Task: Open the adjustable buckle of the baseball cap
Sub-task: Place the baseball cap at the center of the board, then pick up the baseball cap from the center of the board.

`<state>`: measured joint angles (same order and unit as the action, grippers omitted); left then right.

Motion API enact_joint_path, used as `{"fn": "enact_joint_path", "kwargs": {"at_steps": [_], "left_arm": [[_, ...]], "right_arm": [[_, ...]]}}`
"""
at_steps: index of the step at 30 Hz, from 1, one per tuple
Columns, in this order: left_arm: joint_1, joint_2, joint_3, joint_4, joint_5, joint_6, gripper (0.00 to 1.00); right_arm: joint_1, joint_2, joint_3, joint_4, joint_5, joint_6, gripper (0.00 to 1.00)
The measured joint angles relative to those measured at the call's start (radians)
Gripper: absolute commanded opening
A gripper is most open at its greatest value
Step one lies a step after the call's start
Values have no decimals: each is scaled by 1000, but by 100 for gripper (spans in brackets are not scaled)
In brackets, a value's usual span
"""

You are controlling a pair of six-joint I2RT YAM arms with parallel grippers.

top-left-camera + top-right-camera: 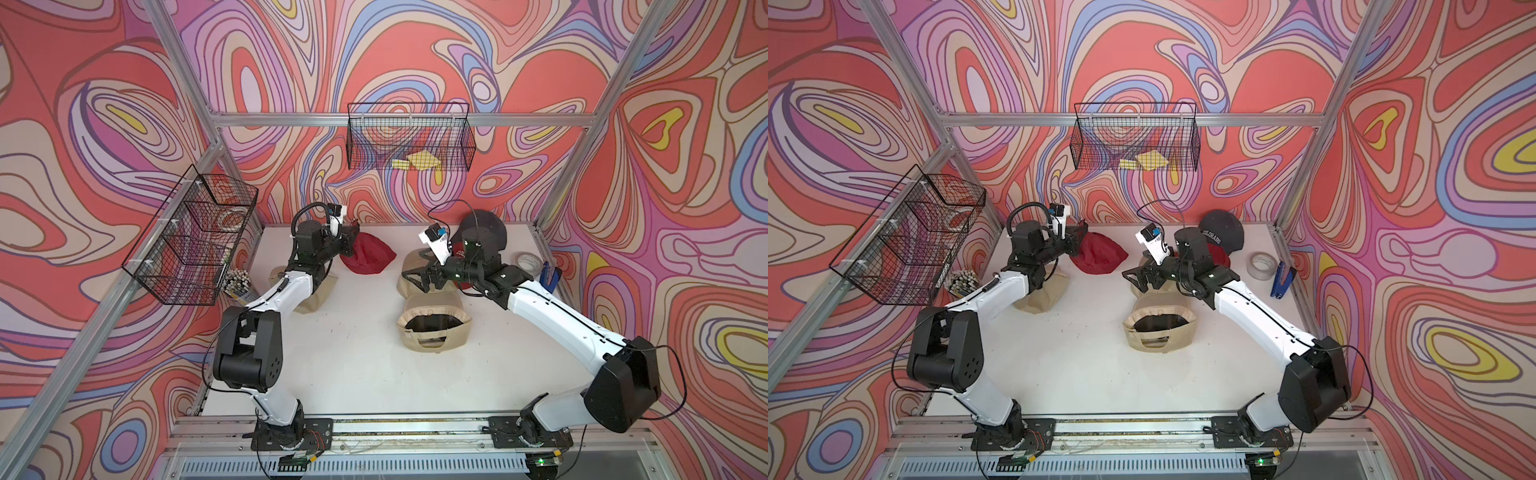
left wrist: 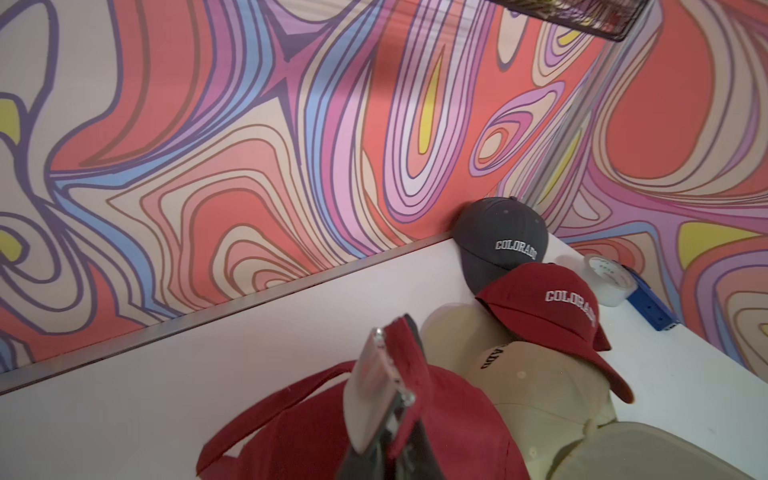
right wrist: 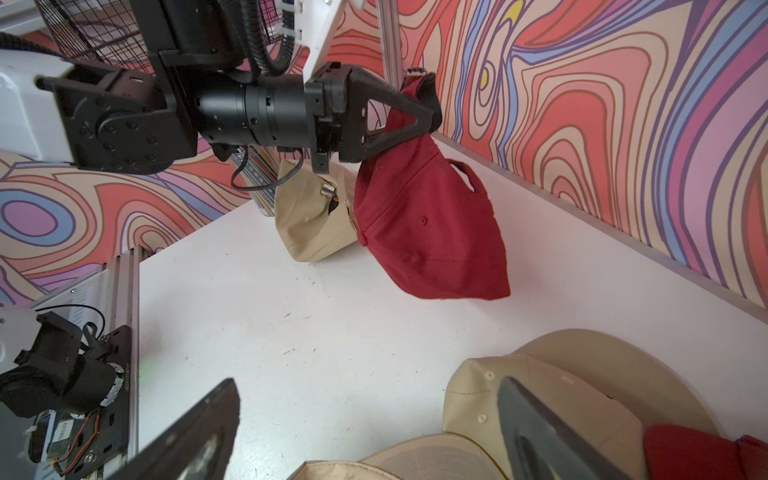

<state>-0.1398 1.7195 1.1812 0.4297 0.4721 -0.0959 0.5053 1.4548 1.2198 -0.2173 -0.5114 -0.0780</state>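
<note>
My left tool (image 3: 424,99) is pressed together on the back band of the red cap (image 3: 432,232). It pinches the cloth, and the cap hangs from it with the crown downward, over the far side of the table (image 1: 353,353) near the back wall. I think I hold it up like this so that the band is free in the air and my other arm can come to the buckle. My right tool (image 1: 415,279) is spread wide and holds nothing. It stands above the beige caps (image 1: 457,328), well apart from the red cap.

The right wrist view tells me the most. There I see the grip from the side and a small metal piece (image 3: 415,72) at the top of the band, just beside my fingertips. I judge this to be the buckle. Behind the crown there is also a loop of strap (image 3: 469,174). In both top views my left wrist hides this place.

The left wrist view shows the band between my fingers from very near. It also shows a grey cap (image 2: 498,237) and a second red cap (image 2: 552,307), both with "COLORADO" written on them. I cannot tell whether the buckle is open.
</note>
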Motion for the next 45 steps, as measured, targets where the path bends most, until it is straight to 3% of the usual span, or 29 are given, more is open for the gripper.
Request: {"fn": "enact_joint_path", "kwargs": {"at_steps": [3,4,5,6,9,15,20,28,32,39,45], "left_arm": [[15,47,24,1,-33,14,1],[20,58,22,2,-38,14,21],[26,67,17,4,-45,16,50],[31,74,4,13,-50,18,64],[38,76,-58,27,-62,17,72],[37,56,-95,-19,-66,17,73],[13,-89,-63,-250,-159,-10,68],[-225,-176,262,-778,-303,-140,62],[-329,-189,255,-946,-254,-227,62],[-399,-195,130,-1116,-177,-325,66],[-444,-189,119,-1189,-135,-348,68]], "right_arm": [[-1,0,-10,0,3,-3,98],[-2,0,-13,-1,3,-5,98],[-3,0,-16,-1,3,-5,98],[-3,0,-18,-1,5,-5,98],[-3,0,-24,-1,21,3,98],[-3,-1,-52,-22,100,74,98],[-7,-19,-51,-114,228,161,98],[-32,-111,-87,-211,402,312,98],[-82,-174,-137,-227,412,358,98],[-229,-257,-247,-224,348,394,98],[-245,-262,-274,-204,293,406,98]]}}
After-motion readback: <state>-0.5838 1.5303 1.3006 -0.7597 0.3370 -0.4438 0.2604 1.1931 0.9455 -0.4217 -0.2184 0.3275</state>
